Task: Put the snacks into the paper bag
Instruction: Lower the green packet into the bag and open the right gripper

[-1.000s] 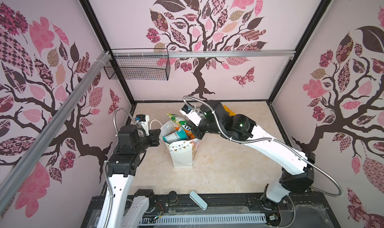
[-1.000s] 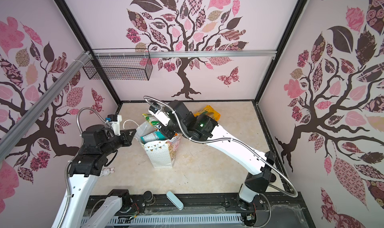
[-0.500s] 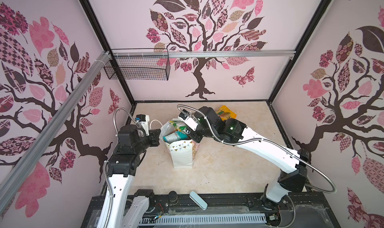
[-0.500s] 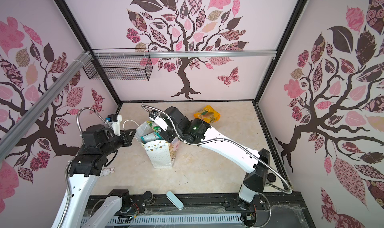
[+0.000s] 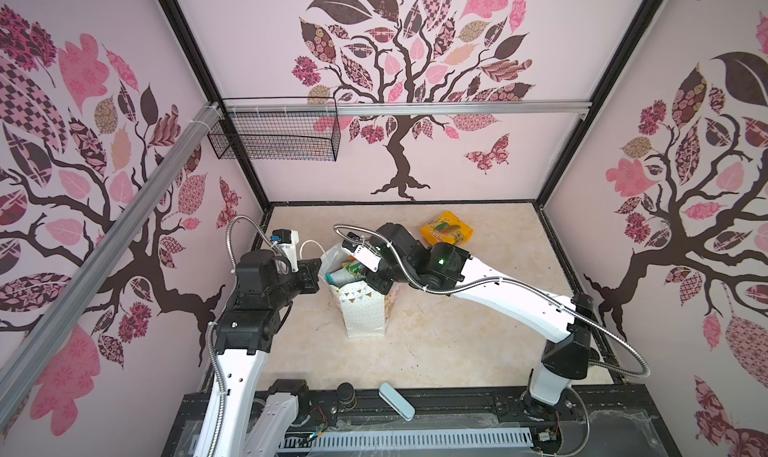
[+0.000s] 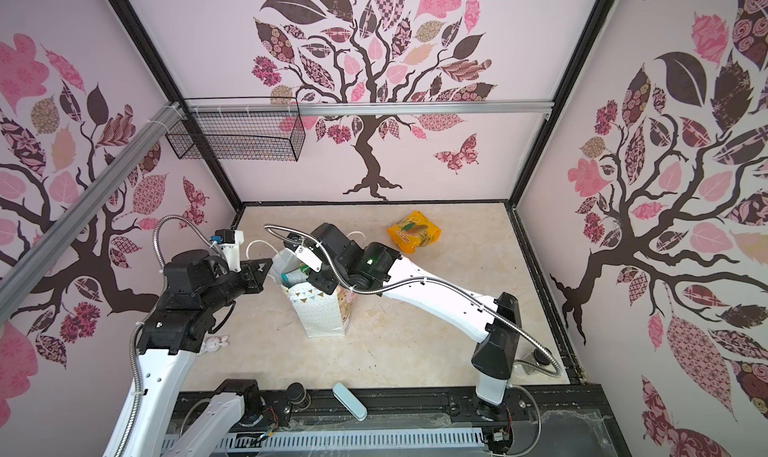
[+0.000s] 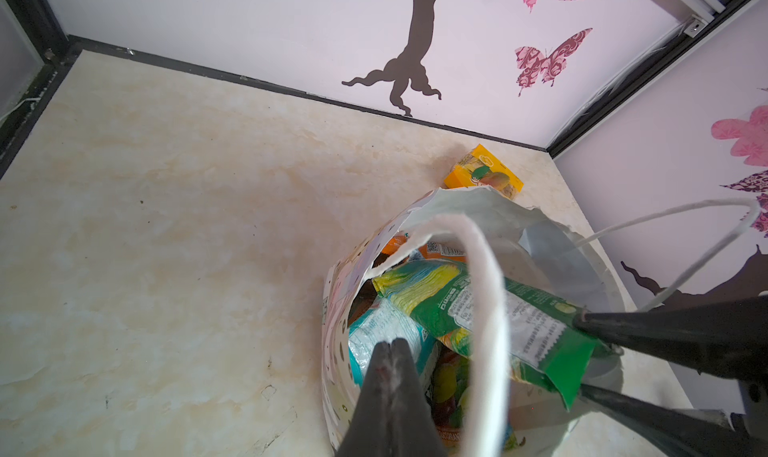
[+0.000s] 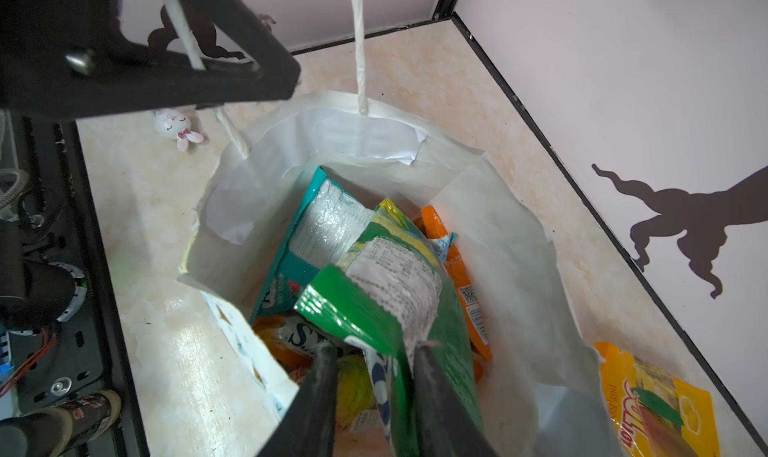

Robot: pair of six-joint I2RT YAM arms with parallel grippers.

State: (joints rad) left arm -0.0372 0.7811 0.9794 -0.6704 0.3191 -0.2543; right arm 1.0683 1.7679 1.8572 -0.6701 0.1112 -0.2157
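Observation:
The white paper bag (image 5: pixel 361 313) (image 6: pixel 320 313) stands left of the table's middle, stuffed with snacks. A green packet (image 8: pixel 374 301) (image 7: pixel 536 330) leans on top of a teal one (image 8: pixel 328 222) (image 7: pixel 382 326) and an orange one (image 8: pixel 461 276). My right gripper (image 8: pixel 376 351) (image 5: pixel 376 282) is in the bag's mouth. It is open, and the green packet's end lies loose between its fingers. My left gripper (image 7: pixel 390 342) (image 5: pixel 318 268) is shut at the bag's left rim, with the cord handle (image 7: pixel 486 309) looping past it. An orange-yellow snack packet (image 5: pixel 446 228) (image 8: pixel 648 405) lies on the table beyond the bag.
A black wire basket (image 5: pixel 274 139) hangs on the back wall at left. A pale blue case (image 5: pixel 397 401) and a black-lidded jar (image 5: pixel 345 392) sit on the front rail. A small bunny figure (image 6: pixel 216 343) lies beside the left arm.
My right gripper has come down into the bag with the green packet and its jaws have parted. The left gripper has stayed at the rim.

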